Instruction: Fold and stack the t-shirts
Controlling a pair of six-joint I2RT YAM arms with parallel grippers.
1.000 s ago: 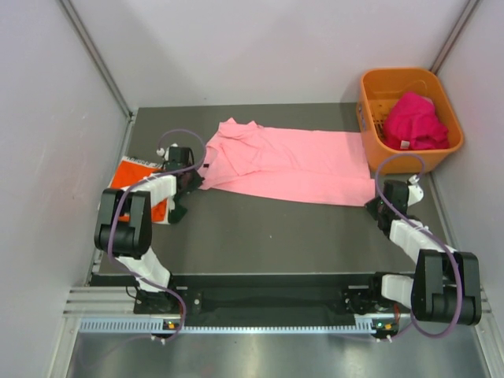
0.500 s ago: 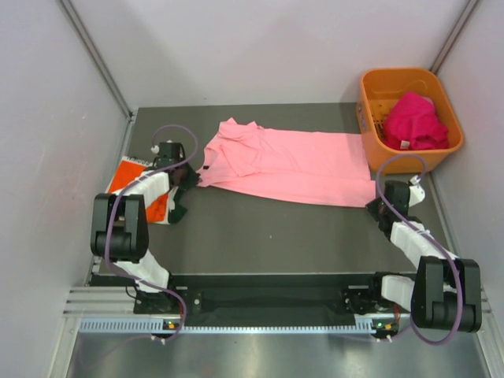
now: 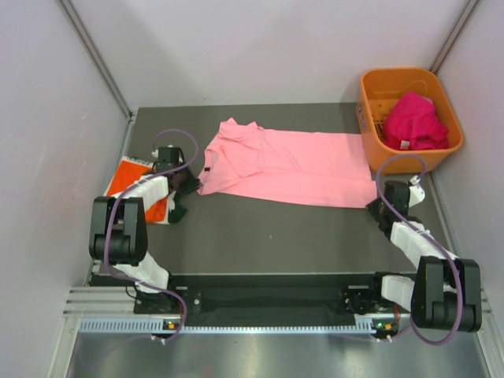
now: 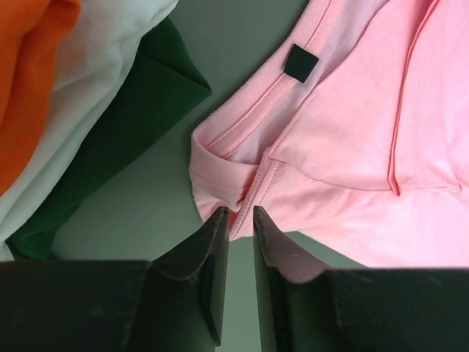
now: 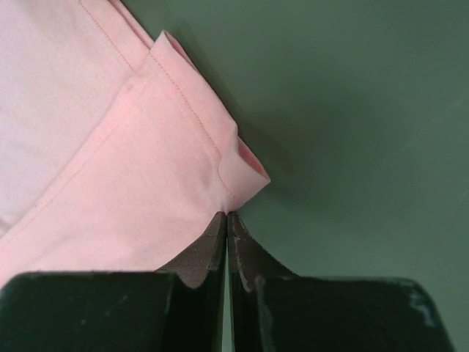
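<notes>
The pink t-shirt (image 3: 287, 167) lies lengthwise between both arms. The right claw (image 5: 226, 216) pinches its hem corner, and the left claw (image 4: 238, 220) is partly open at the opposite end.

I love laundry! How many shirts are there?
5: a light pink shirt spread on the table, a magenta shirt in the basket, and an orange shirt, a white shirt and a dark green shirt piled at the left. More may hide underneath.

Soft, even, fairly bright light; a diffuse shadow falls just right of the pink t-shirt (image 5: 110, 147); wrist views sharp.
</notes>
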